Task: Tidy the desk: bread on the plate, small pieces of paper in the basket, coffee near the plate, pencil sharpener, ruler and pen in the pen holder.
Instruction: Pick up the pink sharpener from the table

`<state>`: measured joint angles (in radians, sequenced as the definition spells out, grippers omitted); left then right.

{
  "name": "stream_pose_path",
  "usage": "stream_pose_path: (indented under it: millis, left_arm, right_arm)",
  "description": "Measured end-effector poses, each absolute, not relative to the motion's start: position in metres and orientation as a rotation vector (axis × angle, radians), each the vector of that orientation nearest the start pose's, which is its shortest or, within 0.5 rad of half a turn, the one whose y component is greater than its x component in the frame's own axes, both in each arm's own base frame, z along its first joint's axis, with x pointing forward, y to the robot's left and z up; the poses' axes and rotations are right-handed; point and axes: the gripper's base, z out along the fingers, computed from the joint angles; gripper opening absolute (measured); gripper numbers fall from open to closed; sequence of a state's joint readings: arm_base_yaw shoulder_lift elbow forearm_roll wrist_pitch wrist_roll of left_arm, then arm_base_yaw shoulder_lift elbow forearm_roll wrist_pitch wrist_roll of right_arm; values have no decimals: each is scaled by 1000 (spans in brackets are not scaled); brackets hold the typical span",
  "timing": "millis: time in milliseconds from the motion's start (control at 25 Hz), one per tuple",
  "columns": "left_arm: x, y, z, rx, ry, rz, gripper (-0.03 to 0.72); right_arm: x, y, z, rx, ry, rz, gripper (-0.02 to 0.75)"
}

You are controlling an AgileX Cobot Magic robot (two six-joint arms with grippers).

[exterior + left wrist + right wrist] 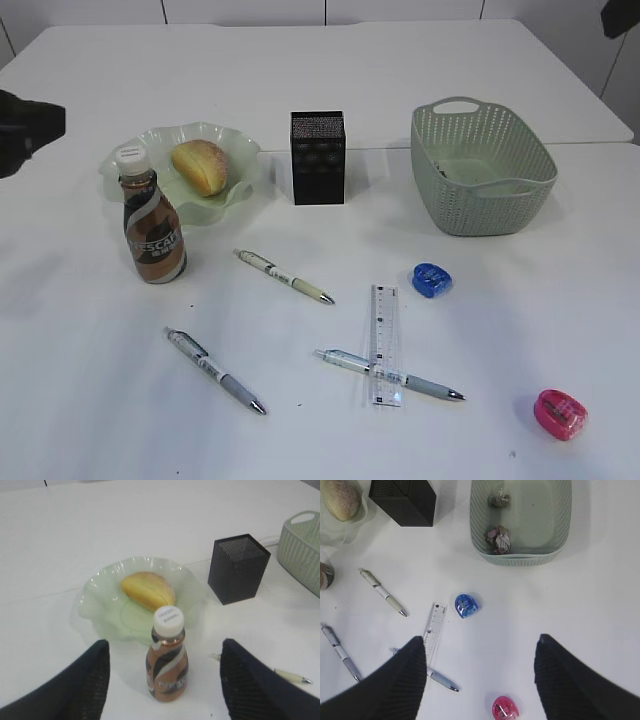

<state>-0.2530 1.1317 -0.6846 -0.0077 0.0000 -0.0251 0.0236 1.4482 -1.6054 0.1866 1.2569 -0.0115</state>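
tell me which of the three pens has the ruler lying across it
The pen nearest the pink sharpener: the clear ruler crosses over its barrel. The other two pens lie clear of it, touching nothing.

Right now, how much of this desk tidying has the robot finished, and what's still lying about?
Done, by the look of it: the bread sits on the plate, both paper balls lie in the basket, and the coffee bottle stands beside the plate. In hand: nothing; both grippers are open and empty. Left: three pens, the ruler lying across one pen, and the blue sharpener and pink sharpener, all still outside the pen holder.
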Motion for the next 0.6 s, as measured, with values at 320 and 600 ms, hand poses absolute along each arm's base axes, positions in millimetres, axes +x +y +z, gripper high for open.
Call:
stream_pose_path:
  millis: [320, 600]
  left_arm:
    - [197, -52, 298, 220, 2136, -189, 463]
    - [185, -48, 309, 199, 2271, -174, 457]
  right_arm:
    - [263, 27, 410, -32, 2584, 324, 528]
    - [250, 27, 377, -40, 2689, 336, 528]
